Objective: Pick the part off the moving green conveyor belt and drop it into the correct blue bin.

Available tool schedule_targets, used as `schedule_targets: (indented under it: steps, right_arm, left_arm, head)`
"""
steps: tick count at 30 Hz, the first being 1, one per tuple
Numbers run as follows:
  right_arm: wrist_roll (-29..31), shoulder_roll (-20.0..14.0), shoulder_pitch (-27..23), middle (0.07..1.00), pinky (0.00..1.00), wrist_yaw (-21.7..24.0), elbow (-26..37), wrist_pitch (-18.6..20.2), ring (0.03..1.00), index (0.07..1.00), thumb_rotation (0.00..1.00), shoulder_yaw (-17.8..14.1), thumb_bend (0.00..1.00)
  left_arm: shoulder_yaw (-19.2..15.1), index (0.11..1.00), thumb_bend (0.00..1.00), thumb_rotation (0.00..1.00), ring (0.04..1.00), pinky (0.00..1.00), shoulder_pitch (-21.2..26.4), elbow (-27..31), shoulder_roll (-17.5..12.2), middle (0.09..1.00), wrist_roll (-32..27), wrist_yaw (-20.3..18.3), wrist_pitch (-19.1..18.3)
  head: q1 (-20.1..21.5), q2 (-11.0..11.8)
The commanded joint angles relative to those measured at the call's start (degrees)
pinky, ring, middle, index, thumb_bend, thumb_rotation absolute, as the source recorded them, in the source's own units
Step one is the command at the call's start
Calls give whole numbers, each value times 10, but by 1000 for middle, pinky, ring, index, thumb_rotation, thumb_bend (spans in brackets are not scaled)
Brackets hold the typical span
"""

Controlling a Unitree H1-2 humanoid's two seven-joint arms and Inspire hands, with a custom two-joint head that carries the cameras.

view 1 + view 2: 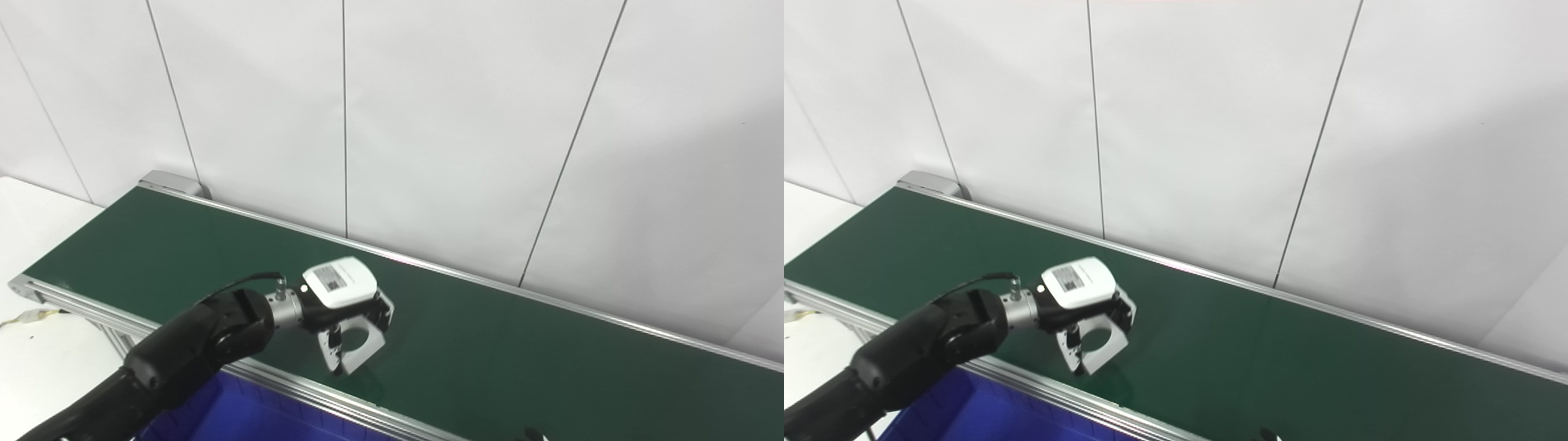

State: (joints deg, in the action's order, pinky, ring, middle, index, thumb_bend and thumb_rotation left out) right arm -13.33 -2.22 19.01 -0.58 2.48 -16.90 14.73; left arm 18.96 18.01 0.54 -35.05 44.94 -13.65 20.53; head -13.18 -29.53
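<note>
My left hand (343, 300) reaches over the green conveyor belt (520, 349) near its front rail. Its fingers are closed around a silver metal bracket with a round hole (355, 343), held tilted just above the belt; the bracket also shows in the right eye view (1099, 348), under the hand (1081, 294). A blue bin (245, 416) sits below the belt's front rail, under my left forearm. My right hand is out of view except for a dark tip at the bottom edge (534, 435).
The belt runs diagonally from the far left to the right, framed by silver rails (343, 401). White wall panels stand right behind it. A white table surface (43, 355) with a cable lies at the left.
</note>
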Motion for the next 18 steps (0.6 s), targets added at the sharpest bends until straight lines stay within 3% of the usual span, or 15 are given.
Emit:
schedule_targets:
  steps: [1, 7, 15, 18]
  right_arm:
    - [3, 1, -3, 837, 735, 0, 20, -34, 809, 898, 857, 0, 615]
    - [4, 0, -4, 837, 729, 2, 27, -28, 808, 896, 849, -1, 594]
    - [2, -7, 0, 831, 730, 5, 50, -19, 800, 890, 837, -3, 586]
    - [5, -12, 3, 828, 722, 11, 74, -5, 797, 887, 820, -4, 563]
  left_arm:
    - [-26, 526, 500, 0, 398, 410, -9, 41, -5, 449, -29, -12, -28]
    - [-71, 523, 500, 0, 395, 384, -57, 126, 9, 453, -79, -46, -87]
    - [-112, 510, 501, 0, 415, 388, -117, 210, 27, 482, -126, -63, -130]
    - [-123, 502, 501, 0, 427, 405, -139, 239, 34, 500, -143, -68, -143]
  head:
    - [2, -4]
    - [6, -17]
    - [16, -56]
    - [18, -86]
